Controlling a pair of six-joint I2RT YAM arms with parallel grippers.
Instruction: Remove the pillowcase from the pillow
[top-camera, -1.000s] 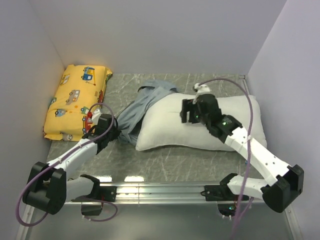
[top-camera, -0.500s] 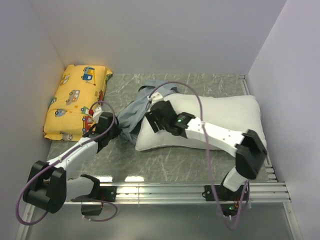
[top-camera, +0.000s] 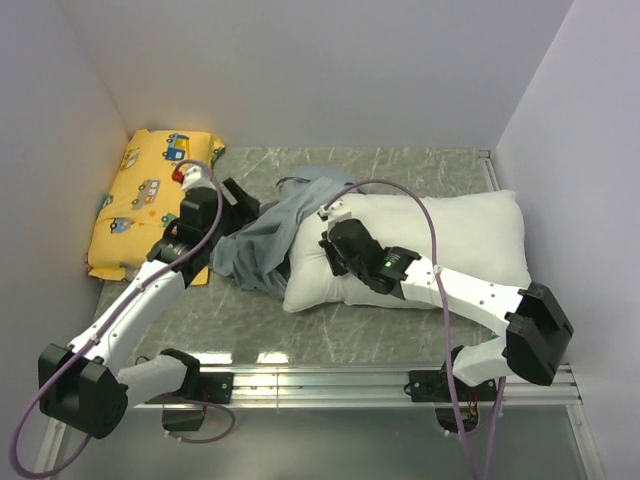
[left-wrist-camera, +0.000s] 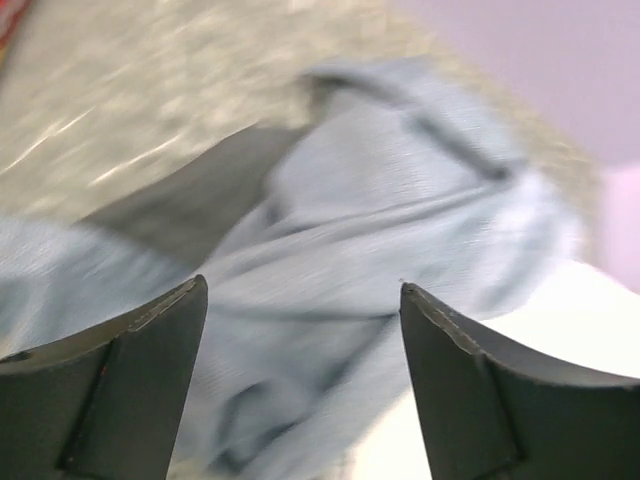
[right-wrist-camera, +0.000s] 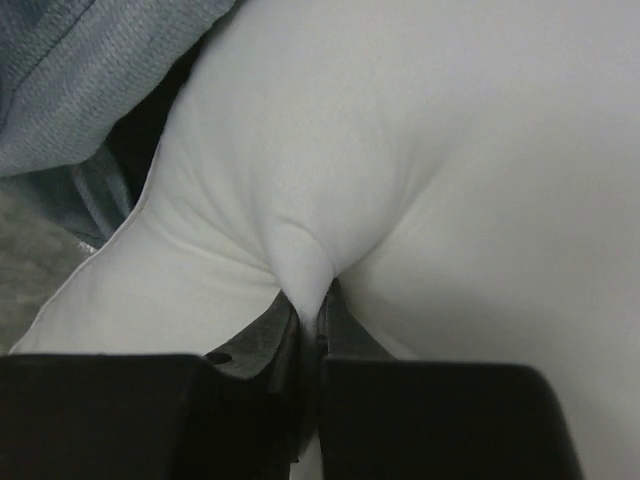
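Pillow (top-camera: 450, 235) lies flat on the counter (top-camera: 400, 165), long side across my view, white and bare over nearly its whole top. Pillowcase (top-camera: 265, 235) is bunched in a grey heap at the pillow's left end, touching it. Some folds run along the pillow's far-left corner. I can't tell if any of that corner is inside the fabric.

My right tool (top-camera: 335, 248) is down on the pillow near its left end, arm stretched across the pillow's near edge. In the right wrist view the right tool (right-wrist-camera: 318, 310) is clamped tight, a pinched ridge of white pillow (right-wrist-camera: 450, 150) cloth between the fingers. Pillowcase (right-wrist-camera: 80, 80) shows just beyond the pillow's edge in that view, clear of the fingers.

My left tool (top-camera: 238, 198) is left of the pillow, over the far side of the heap. In the left wrist view the left tool (left-wrist-camera: 300, 290) is spread wide, nothing between the fingers, and the pillowcase (left-wrist-camera: 380, 200) lies below them, light blue-grey side up. That view is blurred. A strip of counter (left-wrist-camera: 120, 100) shows past the fabric.

Yellow cushion (top-camera: 155, 200) is well left of the pillow, against the wall.
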